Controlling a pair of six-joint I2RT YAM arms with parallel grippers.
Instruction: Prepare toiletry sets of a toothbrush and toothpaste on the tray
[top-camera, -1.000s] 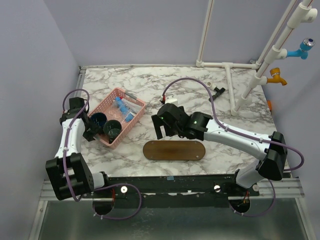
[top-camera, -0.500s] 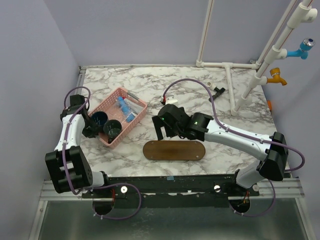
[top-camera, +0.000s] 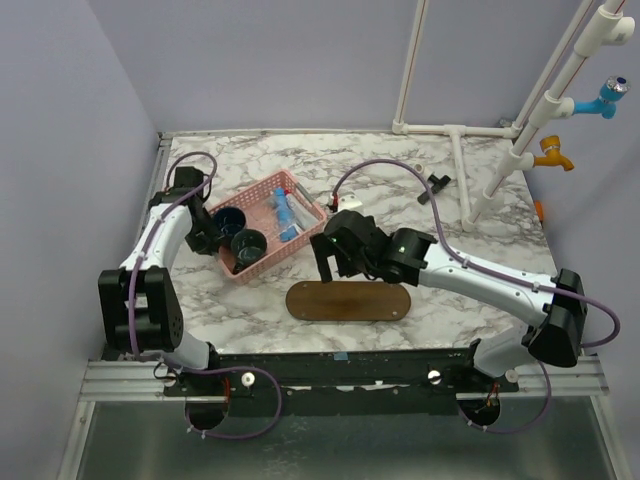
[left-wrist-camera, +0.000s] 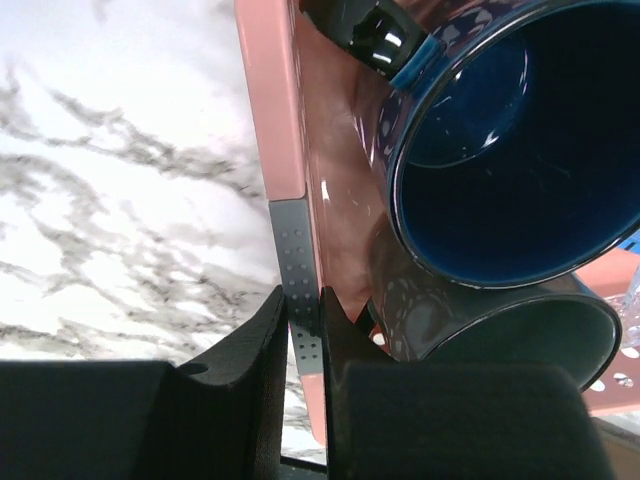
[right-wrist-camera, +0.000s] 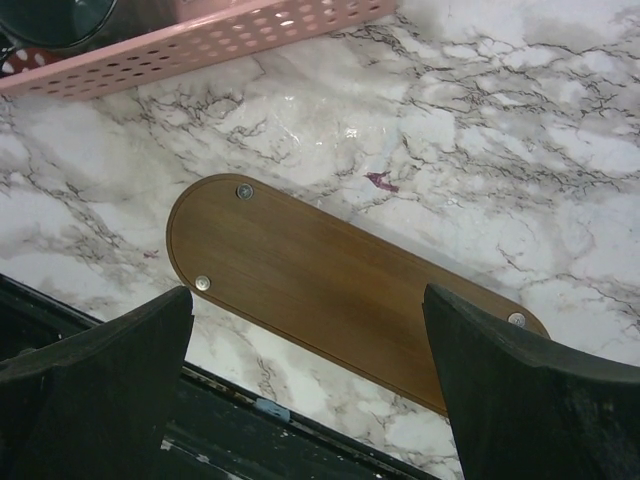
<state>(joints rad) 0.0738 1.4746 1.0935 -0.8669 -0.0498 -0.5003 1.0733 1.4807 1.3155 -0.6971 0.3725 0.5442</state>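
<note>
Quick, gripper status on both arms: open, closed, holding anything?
Left gripper: closed on the wall of the pink basket.
Right gripper: open, empty, above the tray.

Soft, even light falls from overhead in the top view. The marble bench (top-camera: 480, 200) reads clearly, with only faint, diffuse shadows under the arms and beside the pink basket (top-camera: 268, 222), and the view is sharp throughout. The left wrist view is very close: the marble at its left is smeared and soft, the basket wall has a glossy sheen, small white highlights sit on the handle of the blue mug (left-wrist-camera: 470, 180), and the left fingers (left-wrist-camera: 240, 350) are near-featureless black. In the right wrist view the tray (right-wrist-camera: 340, 280) is crisp, a pale glare patch lies on the marble above it, and the right fingers (right-wrist-camera: 100, 360) are dark, soft-edged shapes in the lower corners.
</note>
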